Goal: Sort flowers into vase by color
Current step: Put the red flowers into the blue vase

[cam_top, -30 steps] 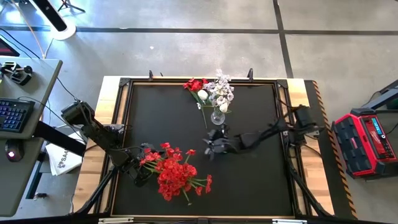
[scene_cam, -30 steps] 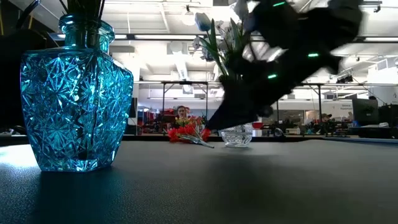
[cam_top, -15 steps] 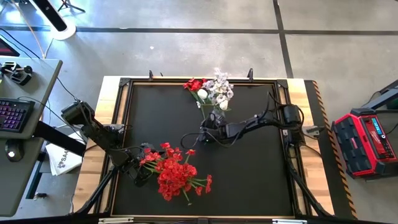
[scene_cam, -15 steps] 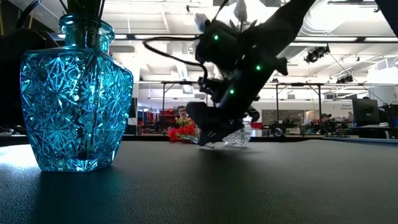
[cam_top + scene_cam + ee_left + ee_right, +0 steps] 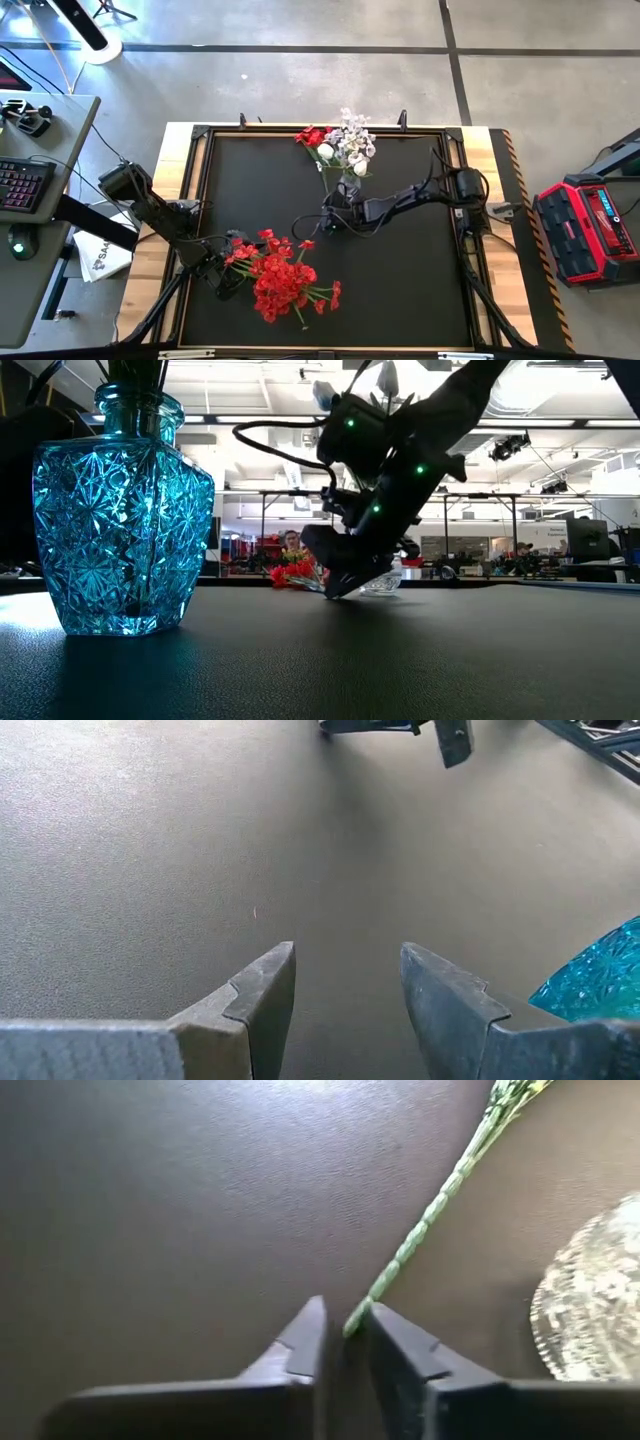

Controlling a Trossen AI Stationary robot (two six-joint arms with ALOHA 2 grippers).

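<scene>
Right gripper [image 5: 345, 1342] fingers around tip of green flower stem [image 5: 425, 1230] on table [image 5: 400, 280] near far edge, beside clear vase [image 5: 595, 1295]. Left gripper [image 5: 345, 995] open, idle near left edge. We judge hold would be marginal: stem could slip during lift.

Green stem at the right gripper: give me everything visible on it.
The green stem is thin, pale green and ribbed, plastic-looking. It lies flat on the dark table mat, running diagonally past the clear glass vase without touching it. Its cut end sits between the fingers of the right gripper, which are nearly closed around it. Its far end leaves the wrist view; no bloom shows there.
</scene>
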